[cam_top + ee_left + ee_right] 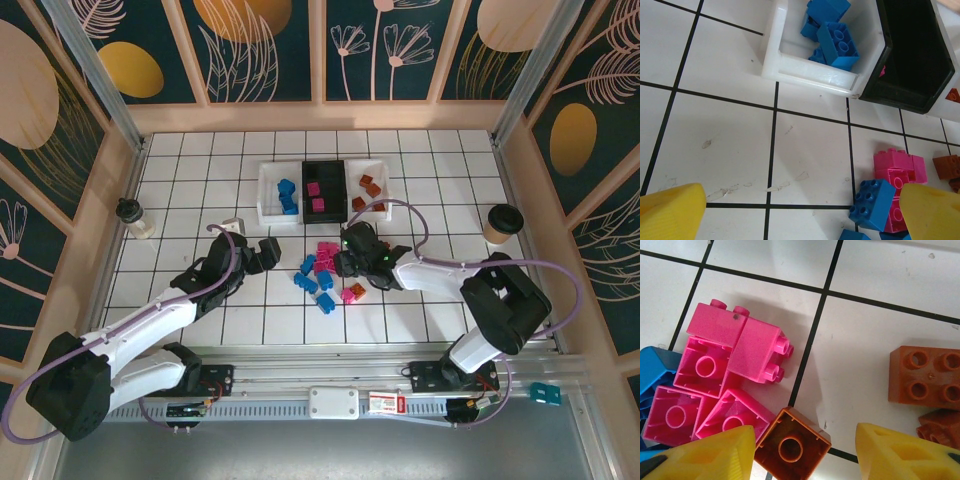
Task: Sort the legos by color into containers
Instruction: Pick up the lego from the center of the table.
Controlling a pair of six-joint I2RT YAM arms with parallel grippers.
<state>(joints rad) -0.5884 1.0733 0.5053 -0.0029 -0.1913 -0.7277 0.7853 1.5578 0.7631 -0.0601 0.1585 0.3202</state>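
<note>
An orange-brown brick (790,447) lies hollow-side up on the table (880,315), loose between the right gripper's (806,440) half-open jaws. The left gripper (803,195) gapes empty. The left white bin (270,180) holds blue bricks (288,195), the black bin (335,175) pink, the right white bin (358,168) brown.

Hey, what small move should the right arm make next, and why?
Probably lower the right end effector slightly and close on the brown brick lying hollow side up between its open fingers. It is loose on the table beside pink bricks, and other brown ones already sit in the right white bin.
</note>
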